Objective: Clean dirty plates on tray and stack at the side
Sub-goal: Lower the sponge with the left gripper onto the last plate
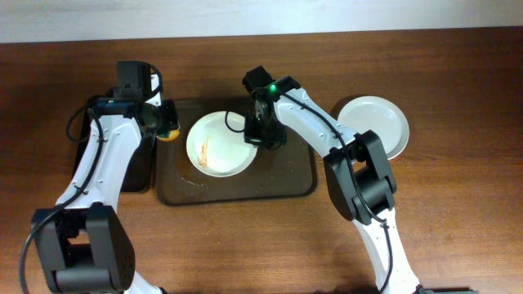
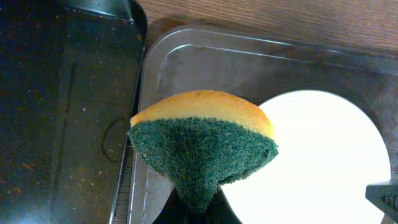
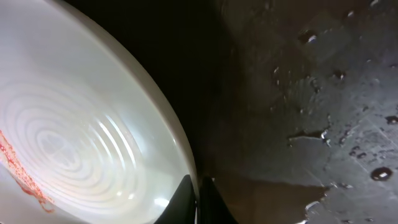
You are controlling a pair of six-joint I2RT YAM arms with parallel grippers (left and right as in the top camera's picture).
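Note:
A white plate [image 1: 219, 144] with orange-brown streaks lies on the dark brown tray [image 1: 286, 175]. My right gripper [image 1: 260, 135] is shut on that plate's right rim; the right wrist view shows the plate [image 3: 81, 143] with one finger [image 3: 180, 202] inside the rim and the other outside. My left gripper [image 1: 166, 124] hovers at the tray's upper left corner, shut on a yellow and green sponge [image 2: 202, 140], just left of the plate [image 2: 317, 162]. A clean white plate [image 1: 377, 122] rests on the table right of the tray.
A narrower black tray [image 1: 135, 167] lies along the left side of the brown tray, seen also in the left wrist view as the black tray [image 2: 62, 112]. Water drops [image 3: 348, 143] dot the brown tray's floor. Wooden table surrounds everything.

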